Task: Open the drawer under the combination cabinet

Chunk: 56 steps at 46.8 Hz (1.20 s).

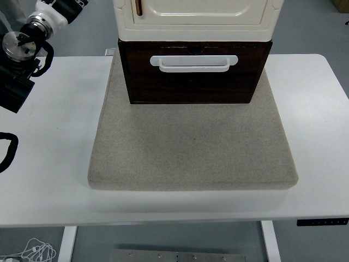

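1. Drawer first: the dark brown wooden drawer point(193, 82) sat at the bottom of the cream-white combination cabinet point(196, 19), shut flush with the dark front below the cream body.
2. A white bar handle point(194, 63), long and level, ran across the upper part of the drawer front, with nothing touching it.
3. The cabinet stood on the far half of a grey-beige square felt mat point(193, 147), which lay in the middle of my white worktop point(49, 180); the mat's near half was bare.
4. My left arm point(24, 52) came in at the upper left, black with a silver and white joint, resting near the worktop's far left edge and well apart from the cabinet.
5. My left hand could not be made out in the dark shapes at that edge, so I could not tell whether it was spread or curled.
6. A black curved piece point(6, 150) showed at the left edge, lower down on the worktop; I could not tell what it was.
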{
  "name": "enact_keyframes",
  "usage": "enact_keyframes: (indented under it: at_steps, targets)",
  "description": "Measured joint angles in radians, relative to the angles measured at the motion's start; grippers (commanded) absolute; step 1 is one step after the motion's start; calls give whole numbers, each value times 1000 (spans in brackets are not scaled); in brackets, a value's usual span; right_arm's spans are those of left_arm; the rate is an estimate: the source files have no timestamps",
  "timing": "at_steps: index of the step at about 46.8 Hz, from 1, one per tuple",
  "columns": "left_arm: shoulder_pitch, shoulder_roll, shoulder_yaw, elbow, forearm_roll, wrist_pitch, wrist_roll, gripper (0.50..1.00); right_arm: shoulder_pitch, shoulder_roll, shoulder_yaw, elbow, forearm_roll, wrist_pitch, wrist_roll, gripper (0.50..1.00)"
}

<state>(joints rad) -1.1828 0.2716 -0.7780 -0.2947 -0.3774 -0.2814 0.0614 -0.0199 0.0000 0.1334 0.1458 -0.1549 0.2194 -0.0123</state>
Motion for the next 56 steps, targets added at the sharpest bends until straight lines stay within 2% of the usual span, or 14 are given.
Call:
enact_keyframes:
  at_steps: [25,29,32,38,56]
  targets:
    - [-24,34,11,1,-3,-16,2,1000,0,0,0,0,0,0,0,926]
    - [-32,52,12,-10,1,-35,2,1000,0,0,0,0,0,0,0,926]
    - [-43,71,12,-21,4,-71,2,1000,0,0,0,0,0,0,0,926]
    - [-95,123,15,-29,18,-109,1,1000,0,0,0,0,0,0,0,926]
    - [-259,255,17,-29,153,-113,0,1000,0,0,0,0,0,0,0,926]
